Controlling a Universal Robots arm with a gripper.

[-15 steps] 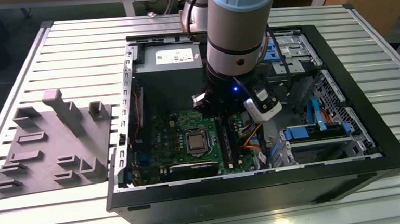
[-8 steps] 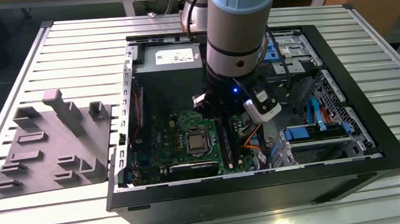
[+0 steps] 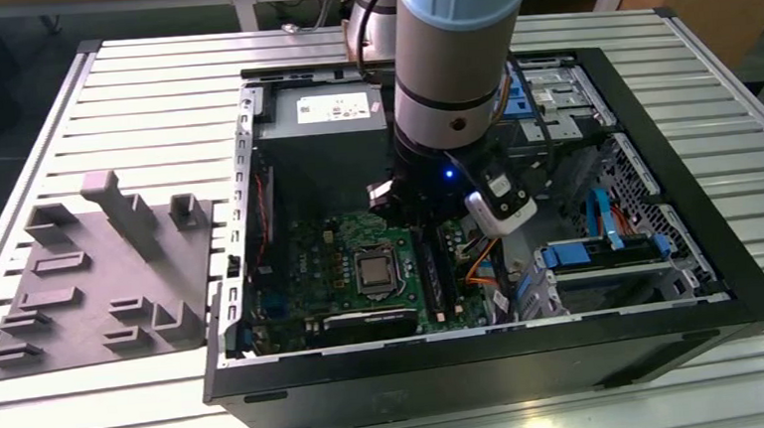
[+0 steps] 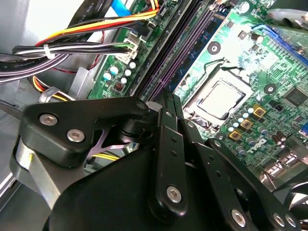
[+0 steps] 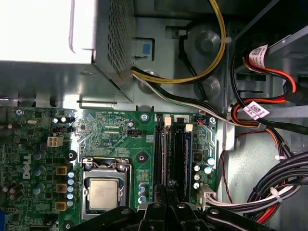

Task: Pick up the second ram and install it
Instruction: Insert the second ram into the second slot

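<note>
Arm down inside the open PC case (image 3: 703, 254), which lies on its side on the slatted table (image 3: 147, 69). Gripper (image 3: 416, 212) low over the green motherboard (image 3: 319, 268), just to the exterior view's right of the CPU (image 3: 377, 271) and just near of the power supply (image 3: 329, 108). In both wrist views, gripper (image 5: 169, 188) (image 4: 166, 103) fingers look pressed together with no visible gap, tips right at the bank of long black memory slots (image 5: 161, 154). Second ram (image 5: 173, 154) standing on edge in that bank, directly under the fingertips and in line with them, seen edge-on as a dark strip; same strip running away from the tips in the second wrist view (image 4: 185, 50). Cannot tell whether the tips pinch its top edge or just rest on it, nor whether fully seated. Blue-green board face visible one slot further from the CPU (image 5: 188, 144). White latches at the far end of the slots (image 5: 167, 121). Black, yellow and red cable bundles (image 5: 284, 183) on the slot side away from the CPU, clear of the fingers. Grey moulded fixture tray (image 3: 94, 271) on the table at the exterior view's left, well apart from the case.
</note>
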